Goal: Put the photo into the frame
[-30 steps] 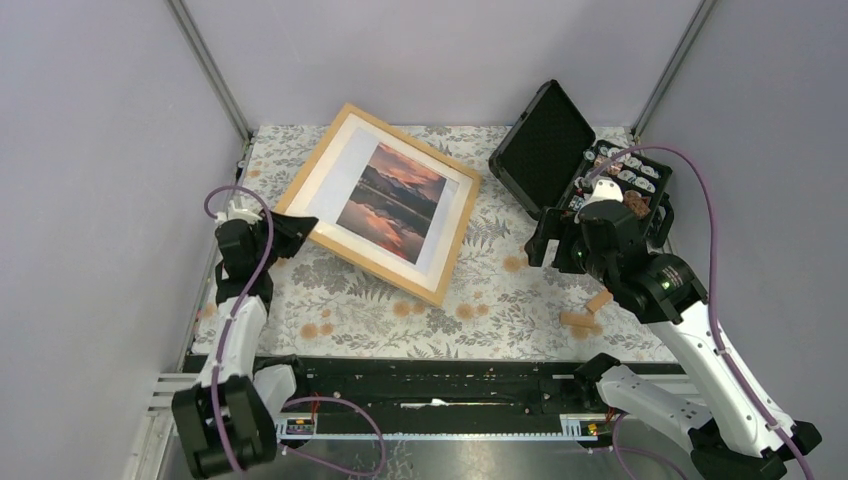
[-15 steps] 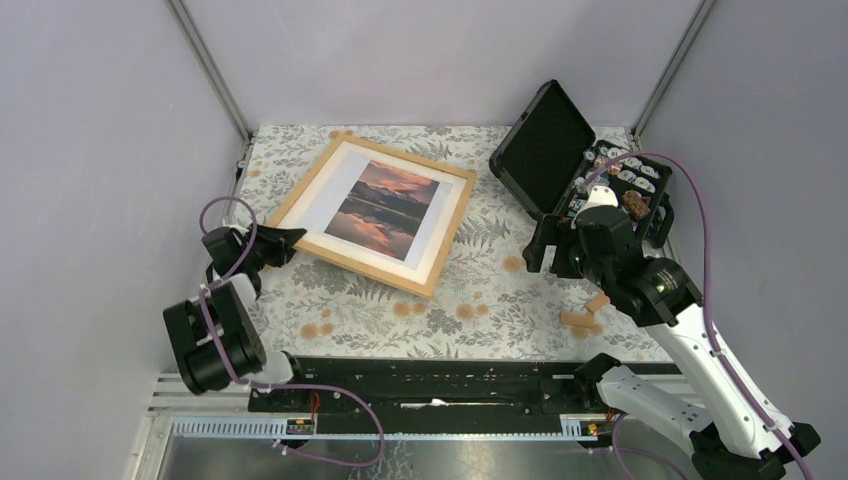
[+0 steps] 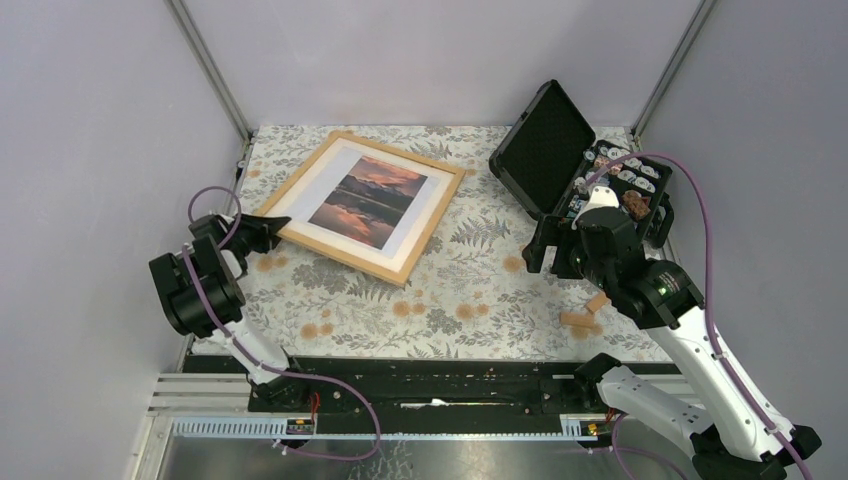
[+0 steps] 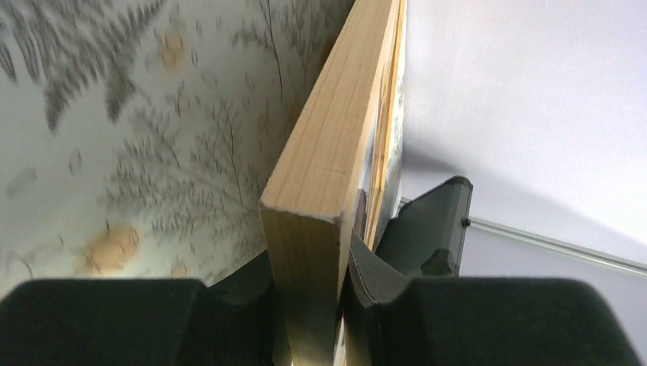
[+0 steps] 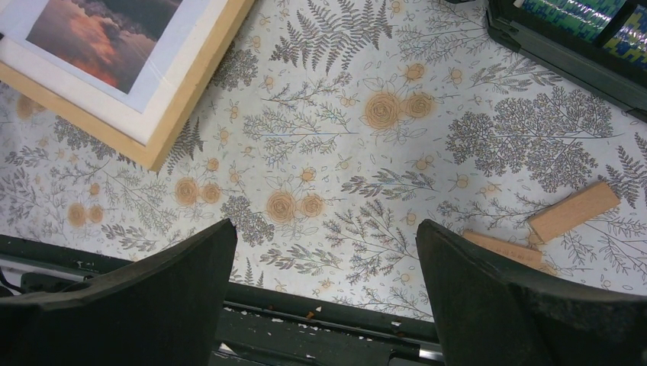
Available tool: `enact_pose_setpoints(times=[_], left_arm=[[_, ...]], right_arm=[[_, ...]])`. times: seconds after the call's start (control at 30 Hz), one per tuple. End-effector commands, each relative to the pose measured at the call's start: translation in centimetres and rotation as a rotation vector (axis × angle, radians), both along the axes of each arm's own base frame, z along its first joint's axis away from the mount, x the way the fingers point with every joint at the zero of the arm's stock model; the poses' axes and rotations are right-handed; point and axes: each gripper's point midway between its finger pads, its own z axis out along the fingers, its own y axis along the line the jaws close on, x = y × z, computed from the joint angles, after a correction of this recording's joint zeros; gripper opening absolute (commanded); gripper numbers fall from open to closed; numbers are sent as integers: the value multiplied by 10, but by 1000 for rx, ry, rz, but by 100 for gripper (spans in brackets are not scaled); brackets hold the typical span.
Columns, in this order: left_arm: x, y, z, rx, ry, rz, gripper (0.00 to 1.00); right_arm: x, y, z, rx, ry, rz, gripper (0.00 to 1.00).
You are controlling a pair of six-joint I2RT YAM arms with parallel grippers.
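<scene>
Surface: was covered in a pale print of ferns and orange blossoms.
Far left: light-wood frame rested askew, one corner toward the left edge.
Far right: black case stood open, lid raised.
Near right: two small wooden blocks lay just beside each other, well apart from the frame.

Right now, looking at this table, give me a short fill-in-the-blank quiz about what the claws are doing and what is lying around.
1. The left claw grips one ____ of the frame.
2. The right claw holds nothing and stands wide ____.
3. Near the right arm lie ____ small wooden blocks.
4. The photo in the frame shows a ____ over water.

Missing words: corner; open; two; sunset.
</scene>
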Motion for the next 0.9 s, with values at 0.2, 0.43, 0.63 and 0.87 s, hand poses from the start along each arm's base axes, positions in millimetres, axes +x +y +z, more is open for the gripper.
enact_pose_setpoints(times=[0.2,0.43,0.63,0.87], left_arm=[[-4,91,-14,345,276,274,46],[-22,111,5,456,398,359,99],[-10,67,69,533,249,261,99],[5,-152,245,813,-351,-194,99]], right_arm=[[6,0,13,20,-51,-16,95],[9,-8,28,-7,-84,-32,97],[11,-33,59,-124,-129,-85,100],[5,-55,117,-147,-292,-116,100]])
